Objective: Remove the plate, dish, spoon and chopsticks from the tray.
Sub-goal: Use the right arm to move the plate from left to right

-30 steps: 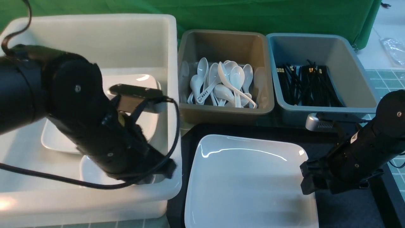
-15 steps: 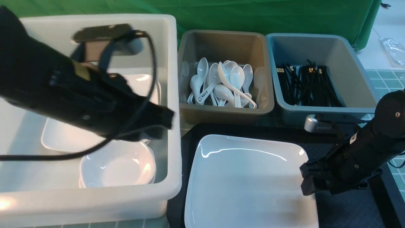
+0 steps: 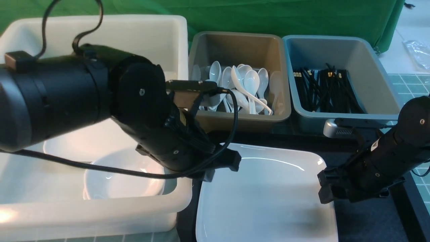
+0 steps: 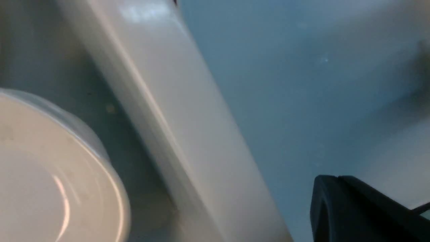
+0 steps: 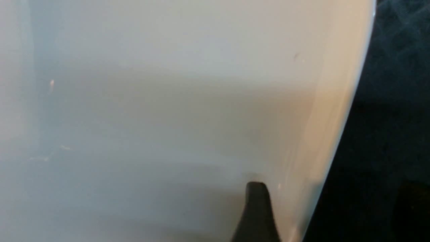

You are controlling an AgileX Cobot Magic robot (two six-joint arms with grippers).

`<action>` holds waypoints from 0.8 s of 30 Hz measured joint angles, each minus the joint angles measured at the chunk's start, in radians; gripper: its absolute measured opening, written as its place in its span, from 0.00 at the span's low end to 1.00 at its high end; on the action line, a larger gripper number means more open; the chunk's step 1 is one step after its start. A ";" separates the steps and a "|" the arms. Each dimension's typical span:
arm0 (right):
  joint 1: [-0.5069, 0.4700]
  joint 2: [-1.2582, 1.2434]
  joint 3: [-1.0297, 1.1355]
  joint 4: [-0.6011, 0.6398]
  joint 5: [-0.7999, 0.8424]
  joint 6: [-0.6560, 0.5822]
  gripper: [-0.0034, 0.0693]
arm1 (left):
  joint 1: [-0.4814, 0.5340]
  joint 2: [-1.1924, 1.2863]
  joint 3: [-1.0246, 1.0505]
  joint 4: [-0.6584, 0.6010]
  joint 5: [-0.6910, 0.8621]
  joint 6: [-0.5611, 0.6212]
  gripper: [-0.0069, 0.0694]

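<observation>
Right fingers (image 5: 257, 215) seemingly astride plate (image 3: 265, 198) rim; glossy, white, square.

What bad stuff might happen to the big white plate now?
1. The plate is glossy and wide, and the right jaws stand open at just its right edge; a grip on that thin rim might slip, and the plate could clatter onto the tray.
2. The left arm hangs low over the rim of the white tub, its jaws shut, beside the plate's left edge; it might bump the tub or shove the plate.
</observation>
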 joint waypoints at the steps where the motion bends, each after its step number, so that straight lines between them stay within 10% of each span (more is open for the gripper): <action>1: 0.000 0.000 0.000 0.000 -0.002 0.000 0.78 | -0.003 -0.004 -0.002 0.034 0.014 -0.025 0.11; 10: 0.000 0.000 0.000 0.000 -0.009 0.000 0.78 | 0.002 -0.059 0.004 0.226 0.139 -0.074 0.11; 20: 0.000 0.032 0.000 0.004 -0.029 0.000 0.76 | 0.001 -0.141 0.008 -0.110 0.045 0.063 0.11; 24: 0.000 0.078 -0.003 0.024 -0.045 -0.017 0.51 | -0.061 -0.139 0.011 -0.144 0.029 0.087 0.11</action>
